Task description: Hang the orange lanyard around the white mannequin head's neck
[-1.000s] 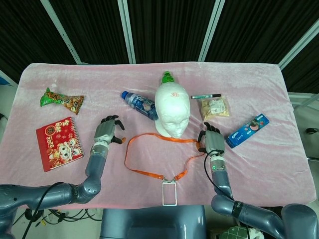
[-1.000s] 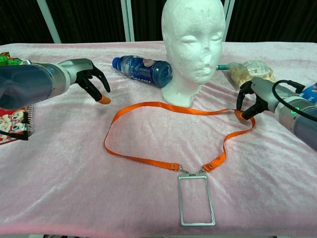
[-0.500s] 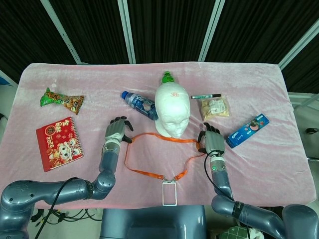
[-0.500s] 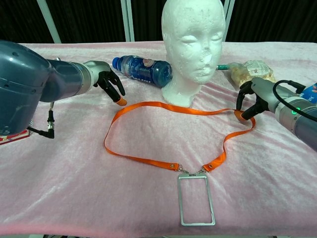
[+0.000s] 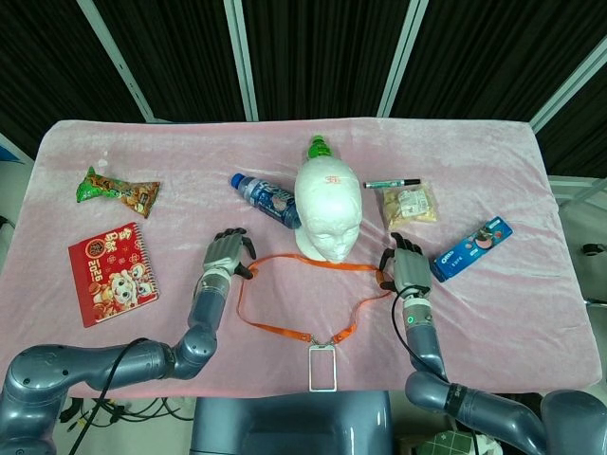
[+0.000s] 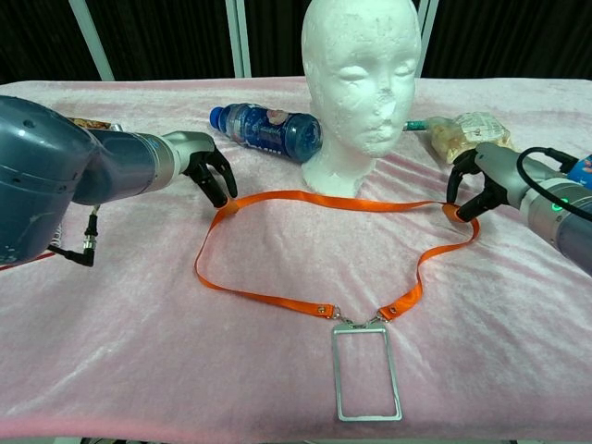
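The white mannequin head point(image 5: 327, 213) stands upright at the table's middle point(image 6: 361, 83). In front of it the orange lanyard point(image 5: 285, 324) lies in a flat loop point(image 6: 268, 298), its clear badge holder point(image 6: 366, 372) nearest me. My left hand point(image 5: 228, 254) is at the loop's left bend, fingertips down on the strap point(image 6: 211, 173). It is not pinching the strap. At the right bend my right hand point(image 5: 404, 270) pinches the strap point(image 6: 479, 176) and holds it slightly off the cloth.
A blue water bottle point(image 5: 268, 199) lies left of the head, and a green-capped bottle point(image 5: 320, 147) is behind it. A marker point(image 5: 391, 183), snack bag point(image 5: 410, 206) and blue cookie pack point(image 5: 471, 248) sit right. A red notebook point(image 5: 112, 273) and green snack bag point(image 5: 119, 190) lie far left.
My left hand has moved right and down from open cloth onto the lanyard's left bend. The right hand has shifted slightly right with the strap's right bend.
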### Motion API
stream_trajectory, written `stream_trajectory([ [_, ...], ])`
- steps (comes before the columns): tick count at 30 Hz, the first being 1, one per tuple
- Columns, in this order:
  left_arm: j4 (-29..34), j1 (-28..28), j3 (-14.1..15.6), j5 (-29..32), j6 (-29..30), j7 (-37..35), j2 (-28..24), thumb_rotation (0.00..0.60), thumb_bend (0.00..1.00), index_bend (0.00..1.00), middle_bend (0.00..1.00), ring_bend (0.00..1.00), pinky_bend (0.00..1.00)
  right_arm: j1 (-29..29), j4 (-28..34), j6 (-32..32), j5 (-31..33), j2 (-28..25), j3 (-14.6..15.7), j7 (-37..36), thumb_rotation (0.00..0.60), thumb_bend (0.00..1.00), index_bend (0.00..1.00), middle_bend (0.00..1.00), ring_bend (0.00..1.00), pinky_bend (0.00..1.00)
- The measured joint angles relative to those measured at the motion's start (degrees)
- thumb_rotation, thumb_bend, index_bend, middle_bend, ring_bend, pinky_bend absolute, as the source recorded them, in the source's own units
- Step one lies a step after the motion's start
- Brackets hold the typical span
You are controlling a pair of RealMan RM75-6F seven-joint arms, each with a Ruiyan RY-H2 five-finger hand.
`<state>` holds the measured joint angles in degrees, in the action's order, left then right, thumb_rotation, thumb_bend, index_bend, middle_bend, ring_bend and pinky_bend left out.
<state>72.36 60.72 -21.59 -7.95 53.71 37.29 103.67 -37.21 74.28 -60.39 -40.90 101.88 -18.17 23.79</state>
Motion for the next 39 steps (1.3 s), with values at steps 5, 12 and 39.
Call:
stream_trajectory([
  [5,-1.0,0.0,0.9,-0.9,0.2,0.5,0.6,0.600,0.29,0.50,0.11,0.00,0.00,-0.1,0.2,0.1,-0.1,0.1,-0.1,-0.1,0.600,0.43,0.70,0.10,0.14,0.14],
  [12,-1.2,0.0,1.2,-0.9,0.0,1.2,0.9,0.600,0.35,0.53,0.11,0.00,0.00,-0.1,0.2,0.0,-0.2,0.0,-0.2,-0.1,0.600,0.43,0.70,0.10,0.14,0.14],
  [39,-1.8,0.5,2.8,-1.1,2.5,5.9,2.1,0.600,0.48,0.59,0.14,0.00,0.00,0.0,1.0,0.4,-0.1,-0.5,-0.2,-0.3,0.600,0.45,0.75,0.10,0.14,0.14],
])
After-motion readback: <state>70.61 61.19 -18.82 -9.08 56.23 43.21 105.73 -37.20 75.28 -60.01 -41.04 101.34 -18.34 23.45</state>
